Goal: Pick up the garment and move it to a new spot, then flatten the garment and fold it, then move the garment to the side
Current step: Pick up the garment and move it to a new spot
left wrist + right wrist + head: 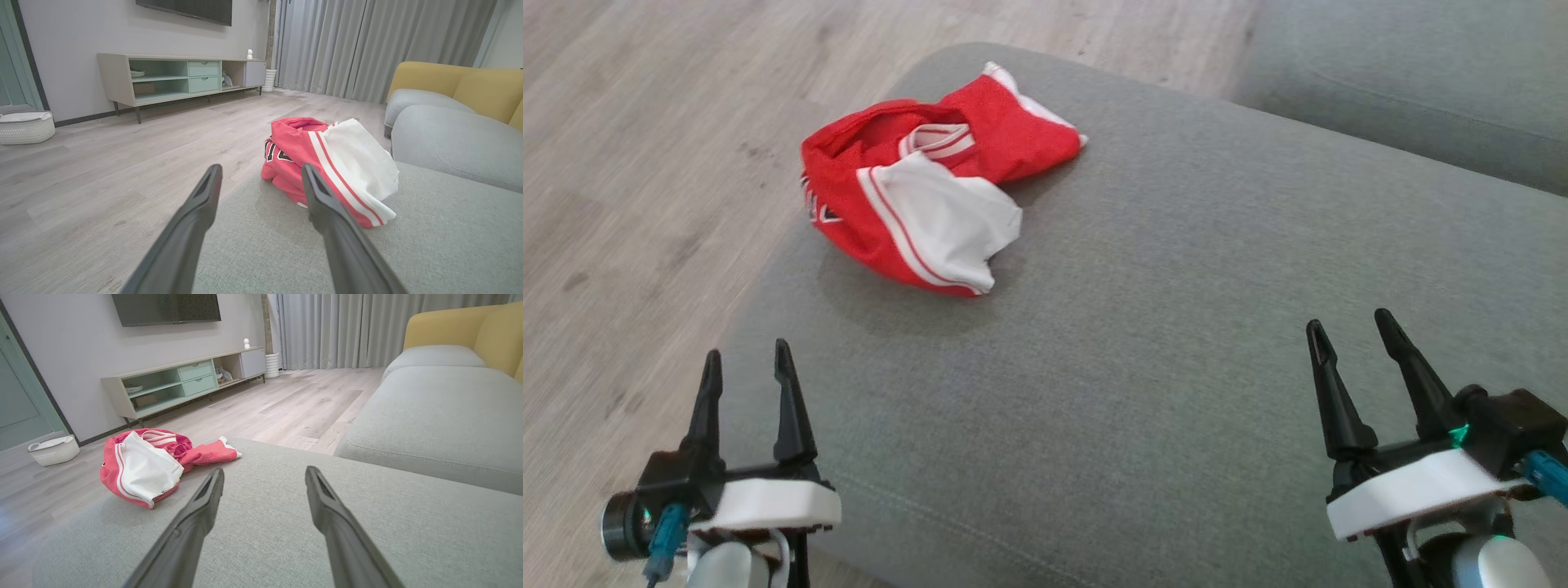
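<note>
Bottom corners: left claw [747, 349] and right claw [1348, 318] gape wide, empty. Crumpled garment [923, 196], upper left, looks light, limp; I'd pinch its raised edge.

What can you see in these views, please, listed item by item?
footstool: one, grey, before the robot
jersey: one, red and white, crumpled at the footstool's far left
sofa: one, grey seats, yellow back, right of the footstool
floor: one, pale wood, left of the footstool
television cabinet: one, beige and green, against the wall
television: one, black, above the cabinet
basket: one, white, on the floor by the wall
curtains: one set, grey, far wall
left gripper: one, dark, open, near left of the footstool
right gripper: one, dark, open, near right of the footstool
</note>
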You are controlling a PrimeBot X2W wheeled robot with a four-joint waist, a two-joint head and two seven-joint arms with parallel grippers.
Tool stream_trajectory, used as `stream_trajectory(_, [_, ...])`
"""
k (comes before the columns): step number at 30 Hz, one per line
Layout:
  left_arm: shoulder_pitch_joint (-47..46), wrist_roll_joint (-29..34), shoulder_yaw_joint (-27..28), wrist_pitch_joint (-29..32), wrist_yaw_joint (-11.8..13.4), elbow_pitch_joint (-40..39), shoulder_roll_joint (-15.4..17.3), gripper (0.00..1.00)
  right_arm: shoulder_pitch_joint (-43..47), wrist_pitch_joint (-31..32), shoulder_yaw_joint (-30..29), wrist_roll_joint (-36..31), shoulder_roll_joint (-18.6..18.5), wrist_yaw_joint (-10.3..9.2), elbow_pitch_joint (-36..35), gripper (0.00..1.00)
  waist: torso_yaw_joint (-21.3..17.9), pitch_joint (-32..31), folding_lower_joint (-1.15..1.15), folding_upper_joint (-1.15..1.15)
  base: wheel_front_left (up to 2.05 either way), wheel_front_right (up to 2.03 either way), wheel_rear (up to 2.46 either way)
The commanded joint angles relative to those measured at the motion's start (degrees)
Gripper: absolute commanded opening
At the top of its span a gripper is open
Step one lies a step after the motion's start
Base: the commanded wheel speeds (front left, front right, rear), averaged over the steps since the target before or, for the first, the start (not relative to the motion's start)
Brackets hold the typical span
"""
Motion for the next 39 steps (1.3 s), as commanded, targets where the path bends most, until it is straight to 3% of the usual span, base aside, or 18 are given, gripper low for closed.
stream_trajectory(1, [-2.66,0.32,2.39,-0.65,-0.21,-2.75,0.25,1.0,-2.51,0.23,1.33,-0.03,-0.91,-0.04,-2.56,1.0,1.42,0.58,0.0,0.0,0.0,0.0,0.0])
stream_trajectory(12, [-3.27,2.63,3.99,-0.67,-1.43,-3.62,-1.18,1.0,-3.41,1.36,1.87,0.16,-2.44,-0.04,-4.08,1.0,1.53,2.84,0.0,0.0,0.0,0.0,0.0])
stream_trajectory(19, [-11.85,4.55,2.19,-0.61,-2.84,0.93,-0.85,1.0,-5.57,3.77,1.5,-0.15,-5.33,-0.04,-7.51,1.0,-0.62,9.26,0.0,0.0,0.0,0.0,0.0])
stream_trajectory(24, [-23.46,4.88,0.07,3.03,-5.29,8.61,-0.13,1.0,-7.51,6.14,0.34,0.08,-8.7,-0.04,-10.69,1.0,-2.46,15.27,0.0,0.0,0.0,0.0,0.0])
stream_trajectory(26, [-30.36,4.21,-1.14,7.86,-6.95,15.36,-0.42,1.0,-8.46,7.22,-0.75,0.49,-10.6,-0.04,-12.28,1.0,-3.29,18.29,0.0,0.0,0.0,0.0,0.0])
stream_trajectory(33, [-42.67,0.94,-2.26,18.74,-8.65,32.03,-2.31,1.0,-8.62,8.96,-3.63,1.43,-13.23,-0.04,-14.49,1.0,-3.97,22.18,0.0,0.0,0.0,0.0,0.0])
stream_trajectory(37, [-46.22,-0.93,-2.18,21.33,-9.06,38.6,-2.94,1.0,-8.66,9.33,-4.28,1.75,-13.8,-0.04,-14.96,1.0,-4.23,22.53,0.0,0.0,0.0,0.0,0.0])
stream_trajectory(39, [-47.2,-1.24,-2.31,19.83,-9.19,40.14,-3.1,0.0,-8.69,9.33,-4.69,1.71,-13.81,-0.04,-14.99,1.0,-4.27,22.33,0.0,0.0,0.0,0.0,0.0])
